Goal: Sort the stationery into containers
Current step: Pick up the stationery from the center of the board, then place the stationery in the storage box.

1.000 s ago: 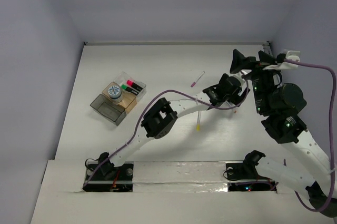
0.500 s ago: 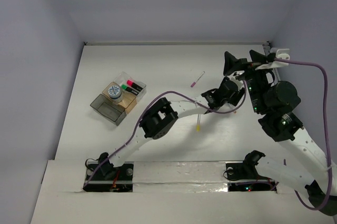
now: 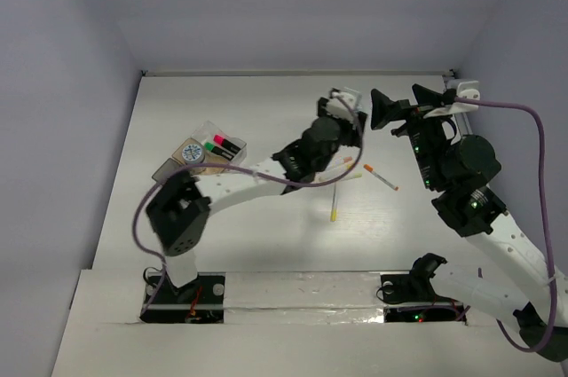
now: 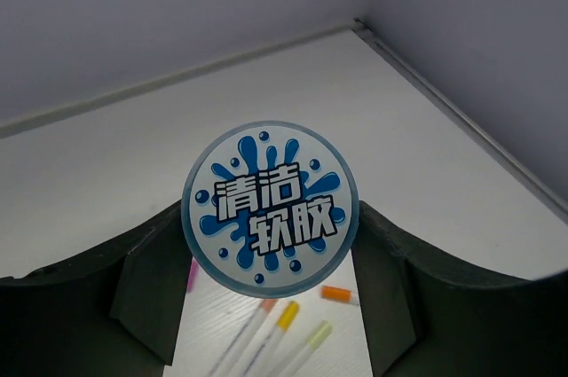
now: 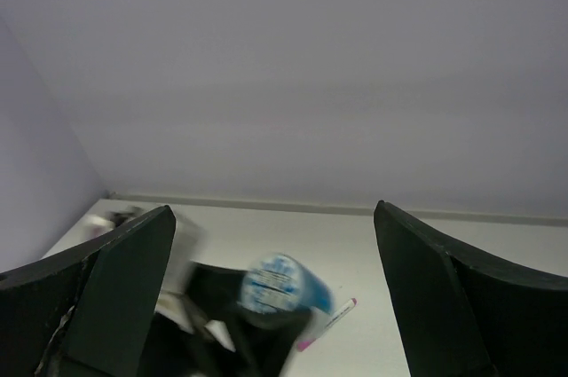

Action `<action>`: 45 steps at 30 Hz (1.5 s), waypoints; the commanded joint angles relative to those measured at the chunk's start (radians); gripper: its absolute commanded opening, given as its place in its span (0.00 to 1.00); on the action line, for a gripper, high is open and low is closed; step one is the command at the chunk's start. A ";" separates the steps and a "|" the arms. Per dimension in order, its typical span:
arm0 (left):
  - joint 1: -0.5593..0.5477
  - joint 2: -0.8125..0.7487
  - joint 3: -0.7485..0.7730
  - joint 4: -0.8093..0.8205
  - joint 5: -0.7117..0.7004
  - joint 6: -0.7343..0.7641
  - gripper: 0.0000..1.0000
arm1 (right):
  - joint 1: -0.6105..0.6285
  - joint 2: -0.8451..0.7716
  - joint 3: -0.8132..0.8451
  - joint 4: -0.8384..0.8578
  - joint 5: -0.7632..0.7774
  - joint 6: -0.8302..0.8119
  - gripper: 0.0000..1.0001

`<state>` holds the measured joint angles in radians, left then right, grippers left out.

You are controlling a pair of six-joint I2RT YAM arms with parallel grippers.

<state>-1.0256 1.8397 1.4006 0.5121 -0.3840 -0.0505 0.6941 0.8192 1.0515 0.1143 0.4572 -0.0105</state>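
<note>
Firmly pinched: one round tub with a glossy blue-and-white lid (image 4: 271,217) sits between the left gripper's (image 4: 270,257) dark fingers.
Right gripper (image 5: 273,213) gapes wide, empty; five thin white pens (image 4: 287,317) lie on the table (image 4: 426,155) beneath the tub.
</note>
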 commanded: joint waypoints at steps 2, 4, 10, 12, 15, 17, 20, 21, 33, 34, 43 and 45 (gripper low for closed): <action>0.090 -0.258 -0.306 0.121 -0.171 -0.115 0.28 | -0.004 0.014 0.019 0.027 -0.046 0.009 0.99; 0.139 -0.403 -0.461 0.088 -0.217 -0.204 0.28 | -0.004 0.024 0.021 0.025 -0.064 0.009 0.99; 0.223 -0.738 -0.707 -0.082 -0.327 -0.371 0.29 | -0.004 0.054 0.038 0.008 -0.121 0.061 0.99; 0.243 -0.819 -0.764 -0.142 -0.360 -0.408 0.29 | -0.004 0.070 0.042 0.007 -0.132 0.072 0.99; 0.291 -0.882 -0.819 -0.211 -0.386 -0.442 0.31 | -0.004 0.092 0.048 -0.001 -0.140 0.083 0.99; 0.321 -0.898 -0.847 -0.245 -0.386 -0.462 0.31 | -0.004 0.101 0.050 -0.001 -0.140 0.087 0.99; 0.383 -0.927 -0.886 -0.273 -0.388 -0.482 0.31 | -0.004 0.123 0.056 -0.004 -0.140 0.092 0.99; 0.398 -0.939 -0.897 -0.267 -0.385 -0.480 0.32 | -0.004 0.127 0.058 -0.005 -0.140 0.092 0.99; 0.599 -0.932 -0.982 -0.132 -0.224 -0.407 0.32 | -0.004 0.218 0.082 -0.015 -0.170 0.116 0.98; 0.614 -0.927 -0.985 -0.124 -0.211 -0.405 0.32 | -0.004 0.222 0.084 -0.015 -0.173 0.116 0.98; 0.637 -0.826 -0.974 -0.075 -0.156 -0.379 0.35 | -0.004 0.296 0.102 -0.010 -0.181 0.113 0.98; 0.637 -0.830 -0.976 -0.086 -0.162 -0.385 0.36 | -0.004 0.307 0.104 -0.008 -0.181 0.112 0.98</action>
<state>-0.3912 1.0260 0.4072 0.3397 -0.5468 -0.4454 0.6941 1.1217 1.1030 0.0780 0.2871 0.1024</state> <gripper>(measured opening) 0.599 0.982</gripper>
